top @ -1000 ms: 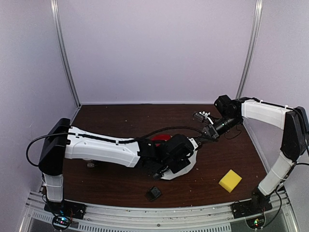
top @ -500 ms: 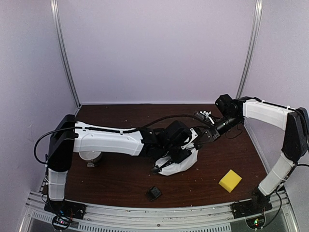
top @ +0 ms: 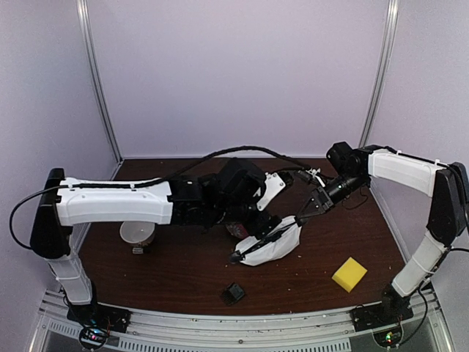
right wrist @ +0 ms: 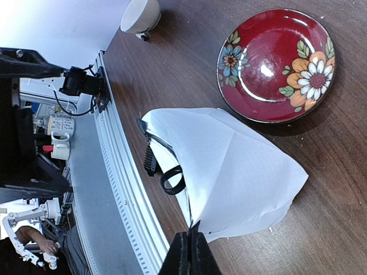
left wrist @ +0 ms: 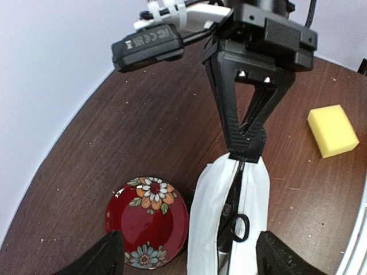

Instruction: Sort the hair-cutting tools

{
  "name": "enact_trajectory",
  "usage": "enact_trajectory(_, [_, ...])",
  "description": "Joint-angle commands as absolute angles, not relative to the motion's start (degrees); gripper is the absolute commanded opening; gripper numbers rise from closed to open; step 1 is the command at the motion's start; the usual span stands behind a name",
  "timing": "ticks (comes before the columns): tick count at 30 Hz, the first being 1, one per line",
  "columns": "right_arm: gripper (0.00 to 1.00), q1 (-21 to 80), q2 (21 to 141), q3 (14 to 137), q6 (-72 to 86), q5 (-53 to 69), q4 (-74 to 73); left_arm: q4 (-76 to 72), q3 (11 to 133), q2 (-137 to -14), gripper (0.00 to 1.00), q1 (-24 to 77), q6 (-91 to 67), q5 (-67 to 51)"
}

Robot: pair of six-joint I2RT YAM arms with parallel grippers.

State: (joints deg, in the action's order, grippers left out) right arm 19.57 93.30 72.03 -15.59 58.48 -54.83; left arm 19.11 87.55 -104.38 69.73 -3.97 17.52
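Peeking from the mouth of the white pouch (left wrist: 203, 229) is one black scissors (left wrist: 239, 228) ring, and one slim dark tool (top: 249, 251) pokes out beside it; a second pair I cannot make out. One black block (top: 233, 293) lies apart, near the front edge of the counter (top: 183, 271). Right pincer (right wrist: 190, 243) is pinched together on the pouch's rim. Left pincer (left wrist: 190, 246) hangs above, fingers spread wide, holding nothing. One red floral plate (left wrist: 147, 222) sits just beside the pouch. One white bowl (right wrist: 140, 14), one yellow sponge (left wrist: 333, 130). Dark brown wood underneath, pale lilac walls (top: 234, 73) around.
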Motion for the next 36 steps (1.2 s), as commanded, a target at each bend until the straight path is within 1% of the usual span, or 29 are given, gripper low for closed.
enact_trajectory(1, [0.00,19.34,94.53,73.80,-14.25,55.92,-53.57,23.80,81.41,-100.45,0.82,69.10,-11.28,11.75])
enact_trajectory(8, [0.00,19.29,95.08,73.93,-14.27,56.56,-53.94,30.90,73.35,-95.75,0.80,66.64,-26.16,6.90])
enact_trajectory(13, [0.00,19.31,95.35,73.76,-14.44,56.63,-53.96,24.90,65.01,-92.72,0.77,63.27,-32.78,-0.99])
enact_trajectory(17, [0.00,19.27,96.08,74.00,-14.63,56.37,-54.13,23.82,64.09,-93.84,0.70,61.30,-34.13,-3.21])
enact_trajectory(21, [0.00,19.34,96.78,74.20,-14.72,56.16,-54.14,19.86,63.20,-95.03,0.59,59.88,-33.73,-8.09])
enact_trajectory(23, [0.00,19.33,97.13,74.47,-14.82,56.09,-54.25,17.96,63.06,-95.86,0.52,59.46,-33.56,-10.74])
enact_trajectory(25, [0.00,19.32,97.23,74.61,-14.94,55.95,-54.48,16.71,63.55,-96.65,0.42,59.41,-32.84,-12.69])
enact_trajectory(26, [0.00,19.32,97.23,74.62,-14.94,55.84,-54.45,15.93,63.75,-97.02,0.35,59.44,-32.41,-13.98])
enact_trajectory(27, [0.00,19.32,97.21,74.66,-14.94,55.69,-54.62,15.60,64.26,-97.29,0.26,59.42,-31.92,-15.19])
enact_trajectory(29, [0.00,19.34,96.94,75.40,-15.45,55.25,-55.91,15.83,65.66,-97.32,0.04,59.42,-30.39,-18.03])
enact_trajectory(30, [0.00,19.27,96.32,76.34,-16.42,54.10,-57.58,15.47,66.15,-96.25,0.00,59.46,-29.01,-20.95])
enact_trajectory(31, [0.00,19.25,95.36,77.20,-17.25,52.29,-58.97,14.36,66.10,-94.02,0.00,59.67,-27.82,-23.11])
enact_trajectory(33, [0.00,18.76,92.26,76.89,-14.65,44.04,-56.84,10.18,63.84,-87.32,0.00,59.93,-26.19,-24.68])
enact_trajectory(35, [0.00,18.30,90.42,75.50,-12.80,34.48,-54.62,8.21,60.62,-81.68,0.00,59.54,-25.44,-21.26])
enact_trajectory(36, [0.00,18.28,90.56,75.24,-13.09,31.69,-54.85,8.96,59.63,-79.98,0.00,58.86,-24.76,-19.81])
